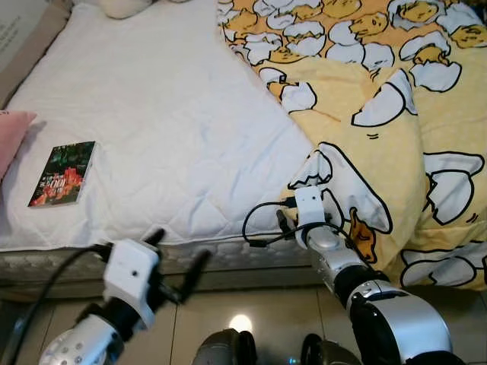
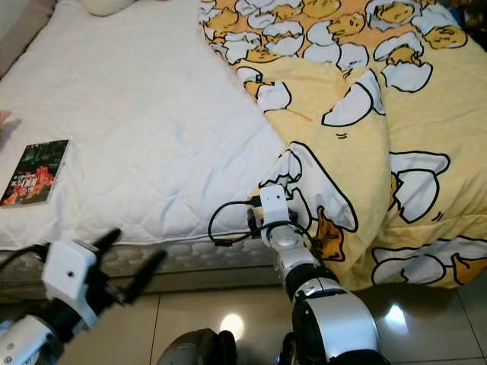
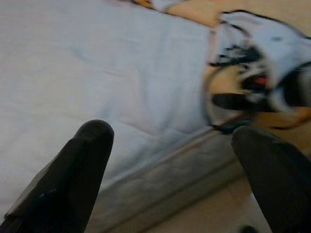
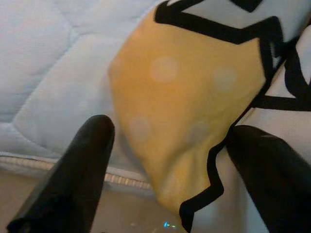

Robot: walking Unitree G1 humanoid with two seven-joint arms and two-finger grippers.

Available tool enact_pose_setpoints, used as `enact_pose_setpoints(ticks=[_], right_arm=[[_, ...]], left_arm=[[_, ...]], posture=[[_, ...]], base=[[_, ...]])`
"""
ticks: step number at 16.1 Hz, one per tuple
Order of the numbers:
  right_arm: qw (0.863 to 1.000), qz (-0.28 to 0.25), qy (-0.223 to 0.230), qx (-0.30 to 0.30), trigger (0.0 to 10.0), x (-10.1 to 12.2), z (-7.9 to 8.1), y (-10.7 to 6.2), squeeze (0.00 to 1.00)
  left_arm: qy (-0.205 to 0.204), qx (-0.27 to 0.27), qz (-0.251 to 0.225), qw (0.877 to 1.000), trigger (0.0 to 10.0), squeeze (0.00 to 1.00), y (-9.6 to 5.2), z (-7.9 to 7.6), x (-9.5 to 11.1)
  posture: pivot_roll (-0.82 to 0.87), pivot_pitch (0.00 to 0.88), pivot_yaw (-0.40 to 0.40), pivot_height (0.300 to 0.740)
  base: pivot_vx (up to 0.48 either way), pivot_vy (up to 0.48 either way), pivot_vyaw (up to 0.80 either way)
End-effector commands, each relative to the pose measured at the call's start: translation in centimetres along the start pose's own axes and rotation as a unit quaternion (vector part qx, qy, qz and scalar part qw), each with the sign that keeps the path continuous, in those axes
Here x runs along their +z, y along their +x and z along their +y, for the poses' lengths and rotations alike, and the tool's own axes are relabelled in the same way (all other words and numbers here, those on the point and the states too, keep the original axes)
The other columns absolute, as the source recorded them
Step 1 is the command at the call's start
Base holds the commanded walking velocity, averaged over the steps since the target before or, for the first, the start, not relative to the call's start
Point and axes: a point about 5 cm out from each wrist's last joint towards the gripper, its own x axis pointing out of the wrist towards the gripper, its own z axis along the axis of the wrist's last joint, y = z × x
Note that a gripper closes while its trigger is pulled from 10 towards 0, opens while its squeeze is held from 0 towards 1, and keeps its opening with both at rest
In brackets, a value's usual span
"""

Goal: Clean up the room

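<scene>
A yellow blanket (image 1: 365, 91) printed with cartoon eggs covers the right half of the bed, and its lower corner (image 4: 180, 121) hangs over the mattress edge. My right gripper (image 4: 170, 128) is open at that corner, one finger on each side of the fabric without clamping it. Its white wrist (image 1: 309, 207) sits at the bed's front edge. My left gripper (image 1: 179, 255) is open and empty, held well above the mattress's level by its front edge at the front left. A book (image 1: 63, 173) with a dark red and green cover lies flat on the white quilted mattress (image 1: 167, 114), far left.
A pink pillow (image 1: 11, 133) pokes in at the left edge. A pale cushion (image 1: 122, 6) lies at the head of the bed. Shiny beige floor tiles (image 1: 243, 304) run along the bed's front. A black cable (image 1: 262, 228) loops off my right wrist.
</scene>
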Motion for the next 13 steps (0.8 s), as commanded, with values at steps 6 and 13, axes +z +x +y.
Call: enact_pose_setpoints(ticks=[6, 13], right_arm=[[0.994, -0.038, -0.028, 0.101, 0.0, 1.4, 4.9, -0.2, 0.0], [0.977, -0.032, -0.038, 0.208, 0.0, -2.6, 9.8, -2.0, 0.0]], left_arm=[[-0.007, -0.052, 0.031, 0.998, 10.0, 0.0, -0.2, -0.8, -0.5], [-0.026, -0.055, 0.048, 0.997, 10.0, 0.0, -0.7, -1.4, -1.3]], posture=[[0.23, 0.209, 0.199, 0.74], [0.22, 0.211, 0.198, 0.74]], base=[[0.0, 0.0, 0.0], [0.0, 0.0, 0.0]])
